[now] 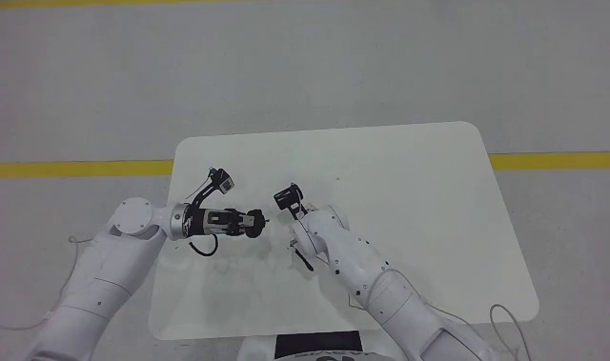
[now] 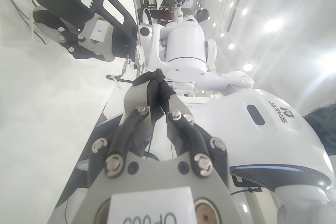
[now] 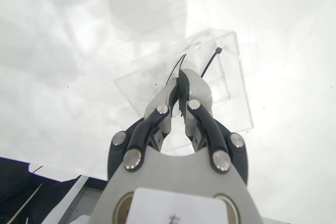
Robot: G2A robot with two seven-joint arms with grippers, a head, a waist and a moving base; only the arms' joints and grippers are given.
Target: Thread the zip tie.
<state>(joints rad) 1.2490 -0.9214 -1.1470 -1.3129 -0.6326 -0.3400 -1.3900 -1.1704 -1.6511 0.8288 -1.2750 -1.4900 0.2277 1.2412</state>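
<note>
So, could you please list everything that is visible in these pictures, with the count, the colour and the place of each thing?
table: one, white, rounded corners, under both arms.
clear box: one, transparent, on the table below the right gripper.
loose zip ties: at least two, black, inside the clear box.
gripped zip tie: one, black, thin, at the right gripper's tips over the box.
black strip: one, black, jutting from the left gripper's tip; I cannot tell whether it is gripped.
floor lines: two, yellow, on the grey floor beyond the table.
left gripper: one, grey and black, shut, above the table.
right gripper: one, grey and black, shut on the gripped zip tie.
</note>
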